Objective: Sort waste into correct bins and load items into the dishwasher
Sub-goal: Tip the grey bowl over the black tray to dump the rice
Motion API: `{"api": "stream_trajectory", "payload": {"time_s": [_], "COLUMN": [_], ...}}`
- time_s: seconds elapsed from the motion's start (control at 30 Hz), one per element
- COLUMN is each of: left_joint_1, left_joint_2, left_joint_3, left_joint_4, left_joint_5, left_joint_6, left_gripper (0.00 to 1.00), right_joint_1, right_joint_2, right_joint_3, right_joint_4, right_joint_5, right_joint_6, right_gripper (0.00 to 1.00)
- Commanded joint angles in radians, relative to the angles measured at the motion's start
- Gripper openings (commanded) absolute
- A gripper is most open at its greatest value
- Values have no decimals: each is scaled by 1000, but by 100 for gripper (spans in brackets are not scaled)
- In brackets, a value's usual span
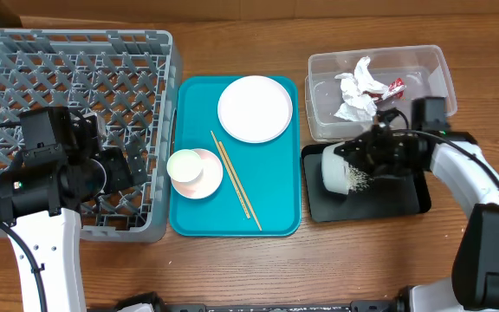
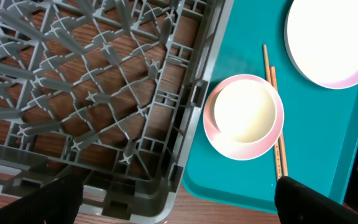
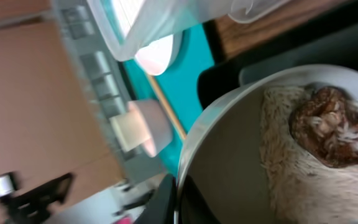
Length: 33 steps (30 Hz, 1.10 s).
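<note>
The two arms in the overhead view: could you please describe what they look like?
The left arm and right arm both have rounded white links joined by boxy black joints. A thin black cable runs along the outside of each.

Robot lab bench staged as a kitchen: wooden table (image 1: 232,269) carrying a dish rack (image 1: 76,69), teal tray (image 1: 275,186) and waste tub (image 1: 320,100).

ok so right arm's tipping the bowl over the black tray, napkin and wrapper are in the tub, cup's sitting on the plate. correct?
Not quite. The cup sits on the pink saucer, not the plate, which is bare; the left wrist view shows it best. The rest holds: bowl tipped over the black tray, napkin and wrapper in the tub.
</note>
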Motion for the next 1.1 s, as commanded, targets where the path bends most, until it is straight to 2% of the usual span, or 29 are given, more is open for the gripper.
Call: {"api": "stream_trajectory", "payload": {"time_s": [0.0, 0.27, 0.63, 0.8, 1.07], "left_joint_1": [3, 3, 3, 3, 3], "left_joint_2": [5, 5, 5, 5, 5], "left_joint_3": [6, 6, 6, 6, 6], "left_joint_4": [4, 4, 4, 4, 4], "left_joint_5": [11, 11, 11, 11, 11], "left_joint_6": [22, 22, 22, 22, 22], "left_gripper": [100, 100, 100, 100, 100], "right_joint_1": [-66, -176, -300, -353, -299], "right_joint_2": [-21, -21, -21, -21, -21], "right_joint_3": [-37, -54, -54, -54, -54], "right_joint_4": [14, 51, 51, 101, 176], "right_joint_5": [-223, -563, -566, -566, -566], "right_joint_6": [-3, -2, 105, 166, 136], "right_gripper": [4, 4, 4, 4, 4]}}
